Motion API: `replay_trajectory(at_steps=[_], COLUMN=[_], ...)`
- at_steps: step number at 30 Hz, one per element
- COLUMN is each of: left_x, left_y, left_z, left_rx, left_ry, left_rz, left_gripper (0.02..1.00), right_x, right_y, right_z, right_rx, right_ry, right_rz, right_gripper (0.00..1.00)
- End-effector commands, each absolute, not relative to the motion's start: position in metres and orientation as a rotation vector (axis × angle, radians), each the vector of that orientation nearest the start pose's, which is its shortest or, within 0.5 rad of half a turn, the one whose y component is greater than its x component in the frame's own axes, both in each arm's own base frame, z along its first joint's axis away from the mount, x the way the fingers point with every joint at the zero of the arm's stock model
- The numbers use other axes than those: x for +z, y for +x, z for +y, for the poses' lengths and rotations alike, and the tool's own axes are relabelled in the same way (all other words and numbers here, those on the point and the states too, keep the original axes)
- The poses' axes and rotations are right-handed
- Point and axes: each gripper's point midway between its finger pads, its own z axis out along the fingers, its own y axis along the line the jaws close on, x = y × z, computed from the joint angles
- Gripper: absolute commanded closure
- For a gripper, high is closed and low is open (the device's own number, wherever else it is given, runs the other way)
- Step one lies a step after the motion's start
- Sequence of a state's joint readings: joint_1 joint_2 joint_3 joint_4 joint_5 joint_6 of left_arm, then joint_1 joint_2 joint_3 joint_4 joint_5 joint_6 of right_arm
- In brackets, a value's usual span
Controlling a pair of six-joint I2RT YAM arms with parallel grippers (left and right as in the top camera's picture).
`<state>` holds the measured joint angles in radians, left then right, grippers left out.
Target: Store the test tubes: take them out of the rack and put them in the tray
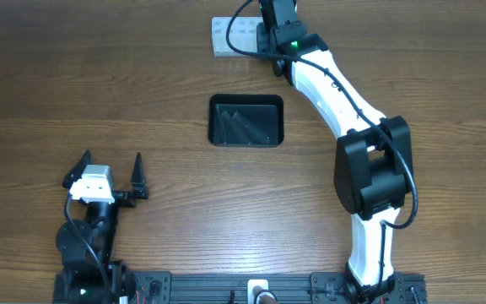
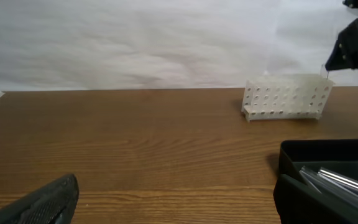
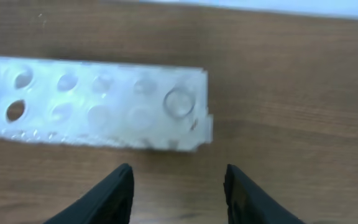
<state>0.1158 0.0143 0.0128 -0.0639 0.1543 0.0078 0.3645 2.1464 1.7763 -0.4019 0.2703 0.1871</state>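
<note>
One tube (image 3: 179, 102) remaining, in rack (image 1: 230, 38) end hole, 12 o'clock from tray (image 1: 212, 118). Right gripper (image 3: 179, 177) hovers over it, fingers spread, prob lining up grab. Left gripper (image 1: 110, 165) parked 8 o'clock, fingers open, out of way.

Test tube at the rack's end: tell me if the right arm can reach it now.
Probably yes: the right pincer hangs open right by the rack, close to the test tube, whose rim stands clear in the end hole.

My right arm (image 1: 336, 91): white shell links, black joint housings, green indicator light (image 1: 294, 44). My left arm (image 1: 91, 232): black, white wrist block (image 1: 89, 181), tapered black fingers (image 1: 138, 171) at 12 o'clock.
</note>
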Motion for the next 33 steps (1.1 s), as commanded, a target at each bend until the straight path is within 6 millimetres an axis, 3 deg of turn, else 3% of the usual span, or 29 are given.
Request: replay_trajectory(at_steps=[1,7,20,26,33], left_x=[0.160,0.160,0.160,0.160,0.160], left_y=[0.246,0.246,0.246,0.246,0.246], left_z=[0.002,0.002,0.002,0.002,0.002], left_rx=[-0.025,-0.025,-0.025,-0.025,-0.025], left_ry=[0.046,0.046,0.046,0.046,0.046], left_rz=[1.631,1.631,1.631,1.631,1.631], left_gripper=[0.018,0.018,0.018,0.020,0.018], right_x=[0.138,0.133,0.114,0.116,0.116], right_y=[0.580,0.596,0.609,0.612,0.612], right_z=[0.166,0.167,0.155,0.151,0.151], right_rx=[-0.101,-0.107,-0.127,-0.129,-0.129], right_ry=[-0.118,-0.114,-0.080,-0.067,-0.066], right_rz=[2.241,2.183,2.169,2.157,2.156], right_gripper=[0.439,0.343,0.364,0.432,0.595])
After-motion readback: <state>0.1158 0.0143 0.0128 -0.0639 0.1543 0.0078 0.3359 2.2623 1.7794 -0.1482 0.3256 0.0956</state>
